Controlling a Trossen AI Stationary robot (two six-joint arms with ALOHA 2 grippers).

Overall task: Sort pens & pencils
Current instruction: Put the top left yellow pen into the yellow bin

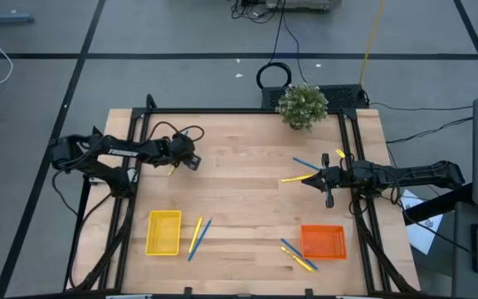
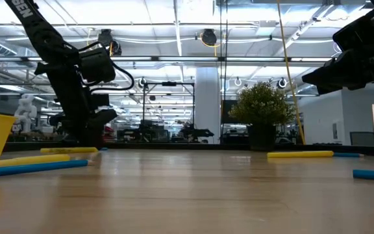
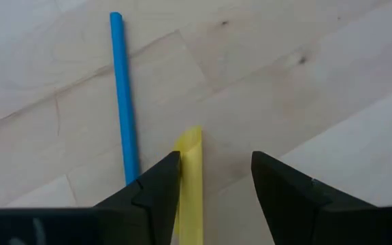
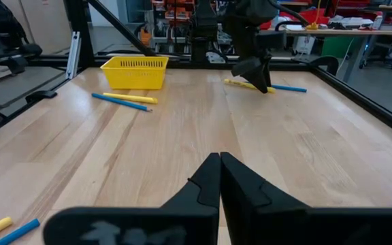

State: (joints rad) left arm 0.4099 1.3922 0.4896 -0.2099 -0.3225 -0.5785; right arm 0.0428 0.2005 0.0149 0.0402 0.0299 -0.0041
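Yellow and orange baskets appear empty on the wooden table [image 1: 247,199], so the sort is judged barely begun. Nothing is seen inside the yellow basket [image 1: 163,232] at seven o'clock or the orange basket [image 1: 323,242] at five o'clock. The left gripper [image 3: 213,173] is held at ten o'clock with fingers spread, low over a yellow pen [image 3: 189,184] that lies between them, a blue pencil [image 3: 123,95] just beside it; no grip is made yet. The right gripper [image 4: 220,178] is parked at three o'clock, fingers pressed together and holding nothing. Another pencil [image 1: 196,235] and pen [image 1: 201,239] are left just beside the yellow basket, a further pen and pencil cluster [image 1: 298,256] beside the orange one, and more [image 1: 305,170] near the right arm. Every stick is still to be sorted.
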